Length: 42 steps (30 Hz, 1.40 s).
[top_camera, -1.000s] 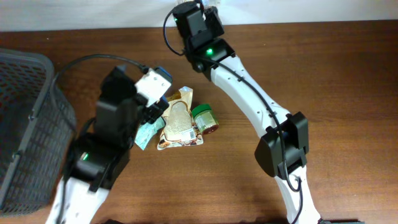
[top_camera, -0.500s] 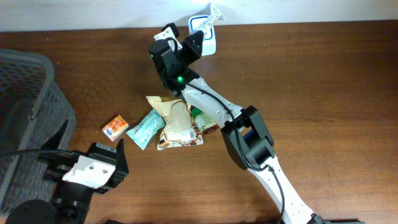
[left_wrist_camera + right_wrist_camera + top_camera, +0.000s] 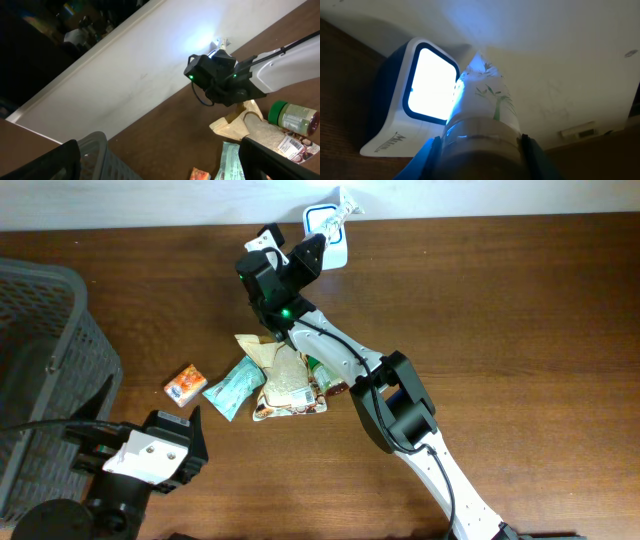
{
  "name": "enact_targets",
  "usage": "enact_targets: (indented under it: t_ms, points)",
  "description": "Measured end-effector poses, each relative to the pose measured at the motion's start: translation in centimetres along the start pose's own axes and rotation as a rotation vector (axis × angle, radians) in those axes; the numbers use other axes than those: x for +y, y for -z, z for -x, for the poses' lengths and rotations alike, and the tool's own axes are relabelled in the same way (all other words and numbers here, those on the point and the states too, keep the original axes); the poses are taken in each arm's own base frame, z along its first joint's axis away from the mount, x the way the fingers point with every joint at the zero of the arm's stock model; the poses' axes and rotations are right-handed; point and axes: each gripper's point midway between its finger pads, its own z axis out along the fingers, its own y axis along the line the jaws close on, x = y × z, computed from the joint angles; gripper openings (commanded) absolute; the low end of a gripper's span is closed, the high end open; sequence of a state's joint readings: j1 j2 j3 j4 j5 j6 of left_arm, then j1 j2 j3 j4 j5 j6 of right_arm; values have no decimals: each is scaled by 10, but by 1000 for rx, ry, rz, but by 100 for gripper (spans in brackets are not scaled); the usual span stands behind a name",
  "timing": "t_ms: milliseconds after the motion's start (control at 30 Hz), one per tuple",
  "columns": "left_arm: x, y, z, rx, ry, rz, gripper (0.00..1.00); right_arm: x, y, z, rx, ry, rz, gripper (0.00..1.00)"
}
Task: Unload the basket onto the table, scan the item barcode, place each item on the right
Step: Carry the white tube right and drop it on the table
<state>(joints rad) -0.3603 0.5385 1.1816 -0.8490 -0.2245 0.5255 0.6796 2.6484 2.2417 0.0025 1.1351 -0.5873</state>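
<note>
The right gripper (image 3: 480,152) has its jaws narrowed around a white packet (image 3: 487,100) printed with green leaves, one jaw pressed to each side of its rounded body. The packet's long axis runs straight out from the jaws toward the pale wall at the back of the counter (image 3: 520,330), with its crimped, crinkled end leading and its fuller end seated in the grip. In the overhead view that crimped end points up and slightly right, past the counter's back edge.

Just to the packet's left in the right wrist view stands the scanner (image 3: 432,82), a white and dark blue unit whose window glows brightly. The packet's side lies along the window's right edge; whether the two touch cannot be told.

The left gripper (image 3: 157,155) is held high at the near left of the counter, its jaws spread wide with nothing between them.

Below the right arm lies a loose cluster: a green-lidded jar (image 3: 326,376), a tan pouch (image 3: 285,375), a teal packet (image 3: 235,387) and, a little apart, a small orange packet (image 3: 180,383). A dark mesh basket (image 3: 40,330) sits at the left edge.
</note>
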Motion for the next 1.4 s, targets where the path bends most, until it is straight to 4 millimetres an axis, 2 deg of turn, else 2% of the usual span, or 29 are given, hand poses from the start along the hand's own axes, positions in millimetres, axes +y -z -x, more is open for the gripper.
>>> enact_targets:
  t_ms: [100, 167, 267, 300, 333, 400, 433, 500, 533, 567, 633, 667, 700, 733, 767, 800, 867, 900, 933, 1000, 1100, 1133, 1200, 1233, 1300, 1333, 1367, 1400]
  points:
    - [0, 0, 0, 0, 0, 0, 99, 0, 0, 1, -3, -12, -5, 4]
    - [0, 0, 0, 0, 0, 0, 99, -10, -1, 6, -4, -67, -53, 4]
    - [0, 0, 0, 0, 0, -1, 99, -67, -3, 35, -2, -210, -150, 4]
    - [0, 0, 0, 0, 0, -1, 99, -109, -8, 44, 9, -285, -200, 4]
    - [0, 0, 0, -2, 0, 1, 99, -129, -14, 41, 31, -288, -213, 4]
    - [0, 0, 1, -7, 2, 0, 99, -160, -26, 15, 127, -217, -154, 4]
    - [0, 0, 2, -9, 2, 1, 99, -165, -25, -7, 188, -185, -32, 4]
    - [0, 0, 2, -8, 2, 0, 99, -179, -17, -35, 283, -268, 155, 4]
    - [0, 0, 1, -7, 2, 0, 99, -194, -7, -59, 369, -301, 278, 4]
    - [0, 0, 1, -7, 2, -1, 99, -214, -8, -75, 419, -351, 329, 4]
    - [0, 0, 1, -6, 1, -1, 99, -263, -23, -131, 561, -527, 486, 4]
    - [-1, 0, 2, -8, 2, -4, 99, -288, -36, -162, 618, -622, 516, 4]
    - [-2, -1, 2, -10, 1, -13, 99, -320, -51, -208, 700, -732, 517, 4]
    - [-5, -4, 3, -10, -1, -29, 99, -355, -60, -271, 822, -847, 480, 4]
    - [-9, -10, 6, -14, -2, -49, 99, -378, -60, -318, 913, -925, 442, 4]
    - [-13, -18, 8, -11, -4, -69, 99, -389, -56, -348, 976, -976, 427, 4]
    - [-21, -42, 15, -2, -9, -108, 99, -385, -39, -391, 1099, -1073, 517, 4]
    - [-27, -55, 15, 13, -13, -130, 99, -378, -38, -399, 1114, -1120, 567, 4]
    - [-33, -69, 17, 19, -15, -154, 99, -370, -41, -405, 1109, -1145, 600, 4]
    - [-48, -92, 16, 42, -17, -214, 99, -338, -39, -420, 1167, -1166, 680, 4]
    - [-49, -96, 24, 9, -12, -218, 99, -328, -37, -417, 1137, -1192, 730, 4]
    - [-49, -95, 24, 8, -12, -220, 99, -327, -39, -416, 1122, -1198, 735, 15]
    - [-50, -95, 24, 6, -12, -224, 99, -326, -43, -414, 1097, -1209, 743, 66]
    - [-50, -95, 24, 6, -11, -225, 99, -326, -45, -415, 1090, -1207, 740, 82]
    - [-50, -95, 24, 6, -12, -225, 99, -326, -40, -418, 1118, -1192, 737, 85]
    - [-50, -95, 24, 6, -12, -225, 99, -333, -37, -415, 1122, -1185, 729, 86]
    - [-50, -95, 24, 6, -11, -225, 99, -345, -35, -404, 1094, -1179, 722, 88]
    - [-50, -95, 24, 7, -12, -225, 99, -356, -33, -392, 1059, -1167, 718, 100]
